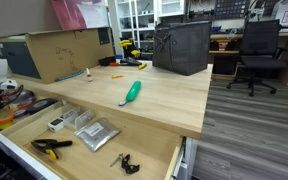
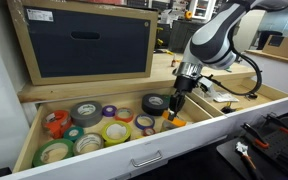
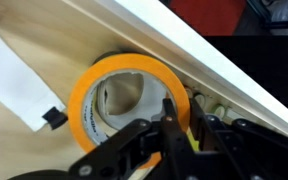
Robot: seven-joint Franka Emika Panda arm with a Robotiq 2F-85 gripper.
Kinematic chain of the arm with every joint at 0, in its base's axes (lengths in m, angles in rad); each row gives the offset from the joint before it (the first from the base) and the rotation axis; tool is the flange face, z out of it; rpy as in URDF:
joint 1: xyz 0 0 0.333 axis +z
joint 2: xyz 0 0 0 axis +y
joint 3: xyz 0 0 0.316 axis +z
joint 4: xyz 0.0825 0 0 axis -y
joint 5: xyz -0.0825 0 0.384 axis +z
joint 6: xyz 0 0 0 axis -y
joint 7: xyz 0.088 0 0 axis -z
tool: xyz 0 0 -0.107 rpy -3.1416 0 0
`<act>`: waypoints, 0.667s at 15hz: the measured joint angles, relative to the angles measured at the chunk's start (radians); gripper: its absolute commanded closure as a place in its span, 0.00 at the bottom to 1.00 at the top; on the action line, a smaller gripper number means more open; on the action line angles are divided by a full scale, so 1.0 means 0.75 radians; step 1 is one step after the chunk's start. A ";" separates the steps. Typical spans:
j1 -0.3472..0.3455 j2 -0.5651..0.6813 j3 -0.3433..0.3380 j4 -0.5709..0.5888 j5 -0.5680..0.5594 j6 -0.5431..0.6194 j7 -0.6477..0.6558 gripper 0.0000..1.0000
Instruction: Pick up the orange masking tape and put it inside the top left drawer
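Part of the task done: tape gripped at the drawer, release outstanding

In an exterior view, the bench top with the teal-handled tool and a larger open drawer holding a clamp and a silver pouch are shown; both tape and gripper can be made out at the left edge.

In an exterior view, the gripper is seen lowered into the right end of the top left drawer, just beside a black roll. A patch of orange at its tips is judged to be the orange masking tape.

In the wrist view, the jaws are closed on the wall of the tape, with one finger inside the core and light wood beneath.

Pick-up is judged complete and the carry still under way; setting down, letting go and withdrawal are left.
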 measured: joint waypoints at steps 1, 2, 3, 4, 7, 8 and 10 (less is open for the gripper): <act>-0.008 0.015 0.026 0.013 0.021 0.002 -0.019 0.95; -0.014 0.026 0.043 0.024 0.035 0.004 -0.034 0.95; -0.026 0.031 0.057 0.031 0.045 0.004 -0.050 0.95; -0.042 0.031 0.070 0.034 0.052 0.004 -0.062 0.95; -0.117 0.024 0.115 0.035 0.088 -0.001 -0.119 0.95; -0.141 0.015 0.122 0.035 0.089 -0.011 -0.129 0.95; -0.172 -0.021 0.117 0.031 0.087 -0.063 -0.129 0.95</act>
